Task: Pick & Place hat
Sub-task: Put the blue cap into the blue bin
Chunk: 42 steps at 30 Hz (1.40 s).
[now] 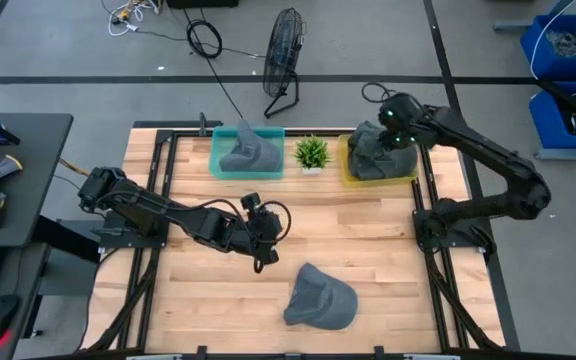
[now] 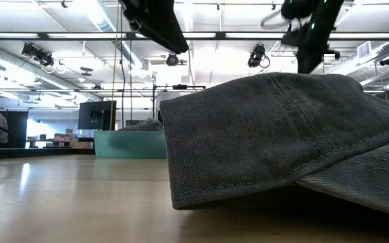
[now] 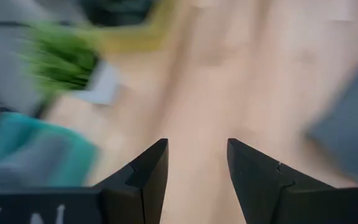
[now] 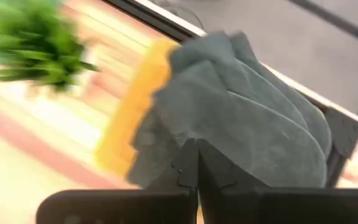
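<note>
A grey cap [image 1: 320,298] lies flat on the wooden table near its near edge and fills the low view [image 2: 282,135]. My left gripper [image 1: 265,247] hovers open over the table's middle, up and to the left of this cap. Its wrist view [image 3: 197,162] shows bare wood between the fingers and the cap [image 3: 347,137] off to one side. My right gripper [image 1: 393,135] is shut over the yellow tray [image 1: 348,168] at the far right. In its wrist view [image 4: 197,167] grey caps show at the fingertips. My right gripper's shut fingers [image 4: 188,163] point down over the yellow tray. I cannot tell whether they touch a cap.
A teal tray [image 1: 218,165] with a grey cap [image 1: 249,152] sits at the far edge. A small green plant [image 1: 312,153] stands between the two trays. The black frame rails [image 1: 160,190] run along the table's sides. Bare wood [image 1: 368,230] lies between the arms.
</note>
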### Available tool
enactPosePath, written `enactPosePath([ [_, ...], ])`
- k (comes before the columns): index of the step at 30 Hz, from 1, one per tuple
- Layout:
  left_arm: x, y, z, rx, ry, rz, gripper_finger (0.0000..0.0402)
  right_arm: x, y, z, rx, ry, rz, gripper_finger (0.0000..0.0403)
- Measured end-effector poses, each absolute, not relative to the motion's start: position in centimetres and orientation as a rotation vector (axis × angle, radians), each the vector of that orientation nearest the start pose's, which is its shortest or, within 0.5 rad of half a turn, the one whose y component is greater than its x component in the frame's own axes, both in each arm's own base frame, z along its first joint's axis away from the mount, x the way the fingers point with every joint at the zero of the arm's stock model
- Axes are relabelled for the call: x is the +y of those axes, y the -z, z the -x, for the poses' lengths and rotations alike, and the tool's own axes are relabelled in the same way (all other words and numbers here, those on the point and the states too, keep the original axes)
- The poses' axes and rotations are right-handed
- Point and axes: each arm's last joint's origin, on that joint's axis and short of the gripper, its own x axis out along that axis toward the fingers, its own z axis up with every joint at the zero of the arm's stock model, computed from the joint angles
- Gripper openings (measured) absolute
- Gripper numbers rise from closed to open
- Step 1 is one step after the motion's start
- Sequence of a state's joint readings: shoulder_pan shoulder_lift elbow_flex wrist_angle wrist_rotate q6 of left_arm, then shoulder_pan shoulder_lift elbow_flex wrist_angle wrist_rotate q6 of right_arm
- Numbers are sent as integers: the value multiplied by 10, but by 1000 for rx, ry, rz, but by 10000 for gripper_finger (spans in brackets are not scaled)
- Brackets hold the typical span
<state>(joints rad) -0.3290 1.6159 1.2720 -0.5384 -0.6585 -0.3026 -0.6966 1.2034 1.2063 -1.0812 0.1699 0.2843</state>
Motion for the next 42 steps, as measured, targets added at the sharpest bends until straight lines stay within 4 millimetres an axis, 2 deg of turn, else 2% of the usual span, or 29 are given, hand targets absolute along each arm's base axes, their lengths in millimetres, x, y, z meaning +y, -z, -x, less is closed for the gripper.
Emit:
enactPosePath([
  [4,-101,-269,-328,782,-227,-25,169,-106,-343,-164,880,821,-473,0],
  [8,-112,-270,-328,785,-106,57,169,-67,-352,-170,841,654,-427,0],
  [16,-137,-271,-319,781,-34,79,169,11,-352,-193,876,216,-334,0],
  [23,-152,-271,-312,784,-14,120,169,84,-347,-224,802,-186,-253,16],
  [27,-155,-270,-310,790,-5,114,169,124,-328,-241,823,-358,-152,29],
  [33,-152,-270,-312,788,-16,118,169,164,-280,-272,952,-427,-142,75],
  [38,-146,-270,-315,787,-34,126,169,184,-237,-291,1035,-506,-39,124],
  [42,-141,-270,-317,786,-49,132,169,188,-216,-300,1056,-535,68,158],
])
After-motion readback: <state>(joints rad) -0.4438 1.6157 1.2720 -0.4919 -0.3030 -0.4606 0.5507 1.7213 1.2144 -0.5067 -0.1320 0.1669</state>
